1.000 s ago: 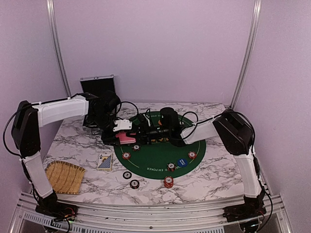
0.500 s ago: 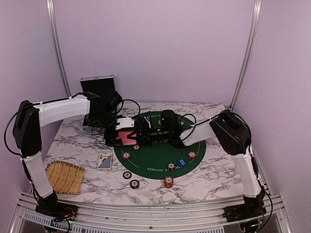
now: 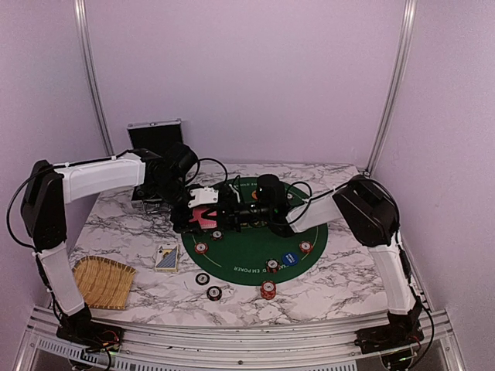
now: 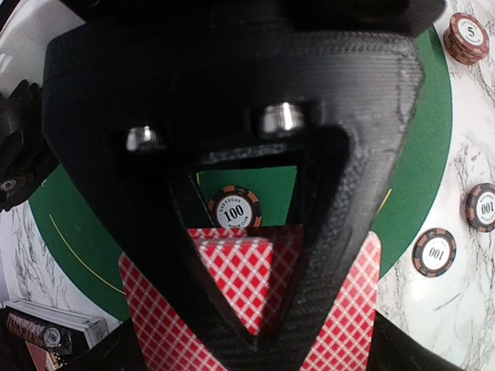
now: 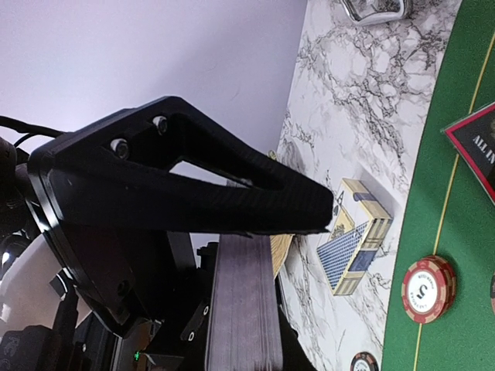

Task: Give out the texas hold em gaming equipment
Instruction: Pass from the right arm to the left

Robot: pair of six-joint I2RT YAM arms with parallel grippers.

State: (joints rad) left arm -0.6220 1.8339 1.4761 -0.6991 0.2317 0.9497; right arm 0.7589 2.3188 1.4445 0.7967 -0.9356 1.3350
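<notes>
- Two grippers meet over the green mat's (image 3: 251,249) left side.
- The left gripper (image 3: 198,214) is open at the red-backed cards (image 4: 349,308).
- One right gripper (image 3: 232,216) finger lies across the cards; spread or closed, can't tell.
- Chips (image 3: 201,248) sit along the mat's near edge.

You see the surface (image 3: 340,286) has a smooth white marble look with a light sheen. The round green mat (image 3: 249,253) on it looks like matt felt. The woven straw tray (image 3: 102,283) is rough. The fingers (image 4: 363,154) of the left claw (image 3: 201,217) are matt black plastic with fine layer lines, and their two screws (image 4: 280,118) are shiny metal. The red-backed cards (image 4: 340,325) look like smooth coated paper.
</notes>
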